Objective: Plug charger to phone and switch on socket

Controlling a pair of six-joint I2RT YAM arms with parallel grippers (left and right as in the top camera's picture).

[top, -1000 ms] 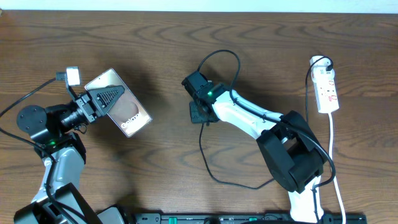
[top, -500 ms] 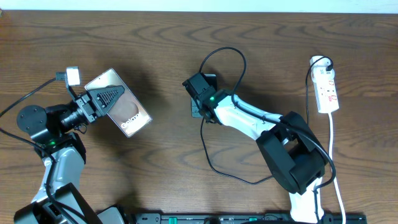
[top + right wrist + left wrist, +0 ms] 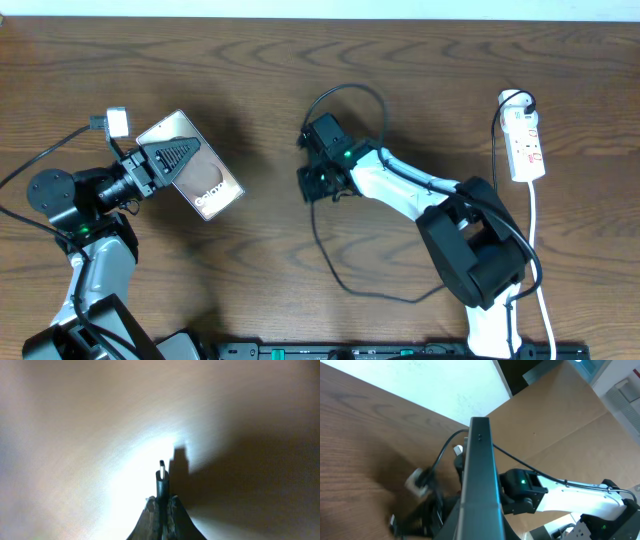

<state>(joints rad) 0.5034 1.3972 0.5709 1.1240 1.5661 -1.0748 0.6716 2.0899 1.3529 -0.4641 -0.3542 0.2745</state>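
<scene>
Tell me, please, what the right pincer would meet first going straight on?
Probably bare table: the right pincer, shut on the charger plug, faces only wood; depth is unclear.

Overhead looks down; left wrist, close on phone, shares right arm.

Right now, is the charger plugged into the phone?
Unplugged: the right gripper holds the charger tip, far from the phone.
</scene>
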